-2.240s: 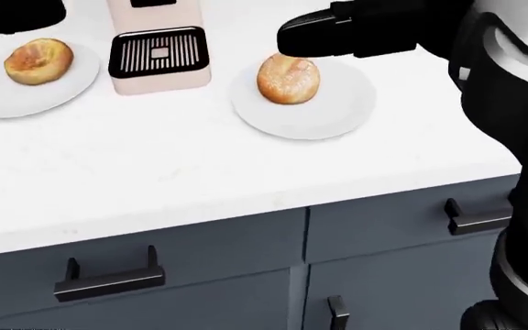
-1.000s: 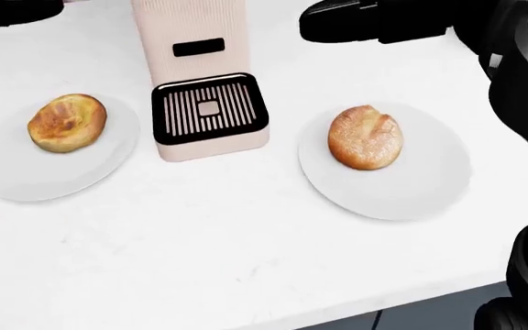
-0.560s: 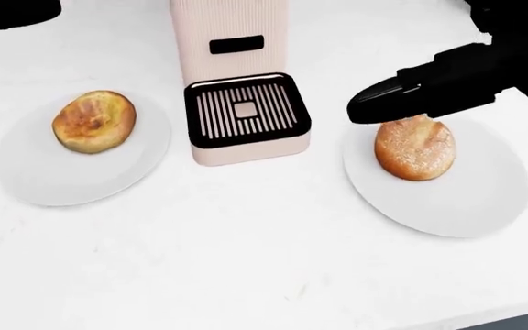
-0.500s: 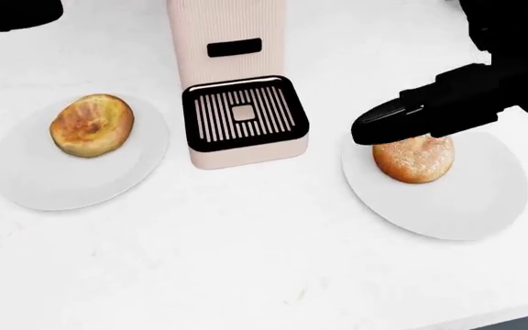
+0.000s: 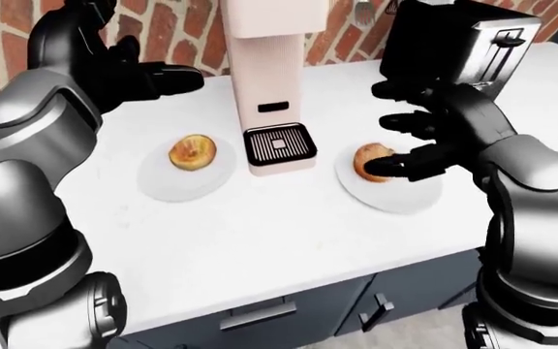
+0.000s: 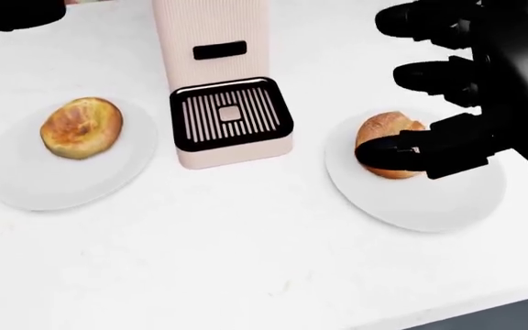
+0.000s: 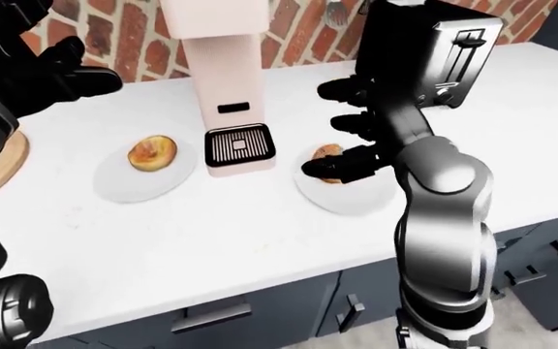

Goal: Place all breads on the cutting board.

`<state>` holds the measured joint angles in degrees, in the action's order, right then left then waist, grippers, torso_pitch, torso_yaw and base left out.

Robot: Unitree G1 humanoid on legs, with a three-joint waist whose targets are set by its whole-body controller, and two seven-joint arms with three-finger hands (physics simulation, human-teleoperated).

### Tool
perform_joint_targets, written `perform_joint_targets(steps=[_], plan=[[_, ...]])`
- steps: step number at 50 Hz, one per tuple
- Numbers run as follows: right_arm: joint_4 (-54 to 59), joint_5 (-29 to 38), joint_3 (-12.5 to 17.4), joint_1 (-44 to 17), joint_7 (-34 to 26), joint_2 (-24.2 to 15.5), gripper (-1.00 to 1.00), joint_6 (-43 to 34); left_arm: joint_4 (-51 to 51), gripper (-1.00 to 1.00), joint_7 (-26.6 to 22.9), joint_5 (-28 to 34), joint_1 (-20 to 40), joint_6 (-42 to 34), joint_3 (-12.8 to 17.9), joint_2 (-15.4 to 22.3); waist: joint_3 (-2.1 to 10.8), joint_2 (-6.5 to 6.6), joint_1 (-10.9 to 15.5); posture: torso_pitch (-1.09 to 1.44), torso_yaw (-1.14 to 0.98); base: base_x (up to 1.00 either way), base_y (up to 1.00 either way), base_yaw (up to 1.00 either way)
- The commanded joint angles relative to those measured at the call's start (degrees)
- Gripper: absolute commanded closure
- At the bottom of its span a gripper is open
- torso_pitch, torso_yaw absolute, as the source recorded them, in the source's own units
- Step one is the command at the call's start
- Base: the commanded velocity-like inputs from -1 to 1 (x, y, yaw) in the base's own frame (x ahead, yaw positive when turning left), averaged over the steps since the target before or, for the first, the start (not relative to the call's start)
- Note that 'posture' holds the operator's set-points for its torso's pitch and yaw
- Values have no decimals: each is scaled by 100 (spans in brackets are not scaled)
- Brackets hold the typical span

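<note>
- Right hand [image 6: 447, 103] hovers over the right bun [image 6: 381, 134] on its plate [image 6: 429, 206], fingers apart.
- Left hand [image 5: 138, 76] is raised above the bench [image 5: 260, 240], fingers spread.

Bright, even, sourceless light fills every view. The white counter [image 6: 246, 261] looks nearly washed out, with only faint soft shadows under the plates [image 6: 62, 179]. Everything renders sharp, with no blur, glare or edge distortion.

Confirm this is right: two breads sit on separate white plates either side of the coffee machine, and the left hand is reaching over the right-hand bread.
One thing is wrong: the right hand, not the left, reaches over the right-hand bread, as the head view shows. The left hand hangs open above the counter. The rest stands.
</note>
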<state>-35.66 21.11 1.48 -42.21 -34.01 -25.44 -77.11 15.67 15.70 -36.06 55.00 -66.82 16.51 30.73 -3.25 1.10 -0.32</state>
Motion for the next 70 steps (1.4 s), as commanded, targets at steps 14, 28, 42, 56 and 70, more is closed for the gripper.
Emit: perform_joint_targets(steps=[14, 28, 42, 56, 70], plan=[[249, 973, 146, 151, -381, 518, -37, 896, 174, -100, 16, -13, 111, 177, 90, 70, 168, 31, 9, 0, 0, 0, 0, 0], [762, 1188, 285, 62, -300, 814, -37, 1408, 194, -100, 40, -27, 108, 172, 77, 54, 208, 54, 4, 0, 0, 0, 0, 0], [888, 1193, 295, 92, -243, 879, -55, 1524, 189, -100, 51, -46, 129, 170, 80, 55, 229, 40, -2, 0, 0, 0, 0, 0], [889, 1230, 322, 236, -256, 854, -61, 1609, 212, -100, 93, -78, 138, 135, 92, 37, 226, 38, -13, 0, 0, 0, 0, 0], [1210, 1195, 418, 416, -77, 849, -52, 2067, 214, -100, 86, -100, 67, 212, 98, 65, 214, 40, -19, 0, 0, 0, 0, 0]])
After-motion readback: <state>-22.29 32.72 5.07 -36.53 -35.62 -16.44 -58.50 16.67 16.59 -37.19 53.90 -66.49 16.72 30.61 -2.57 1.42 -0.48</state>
